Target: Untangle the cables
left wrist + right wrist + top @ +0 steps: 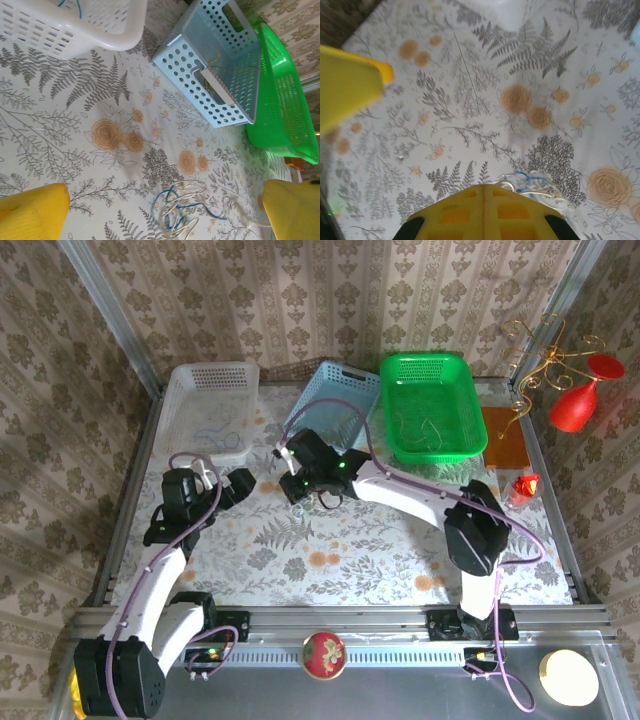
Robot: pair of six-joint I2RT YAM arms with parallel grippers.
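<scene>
The cables (184, 208) lie as a small knot of blue, whitish and pale yellow strands on the floral tablecloth. My left gripper (165, 200) points towards them from the left, open, its yellow fingers (32, 210) far apart on either side of the knot. In the top view it sits left of centre (243, 484). My right gripper (484, 187) is shut, its yellow pads pressed flat together. The knot (535, 182) shows just past its tip, to the right of the seam. I cannot tell whether a strand is pinched. In the top view the right gripper (290, 482) faces the left one closely.
A white basket (212, 375), a tilted blue basket (345, 380) and a green basket (400, 410) stand along the back, each with a thin cord inside. A brown block (505, 435) and red glasses (580, 400) are at the right.
</scene>
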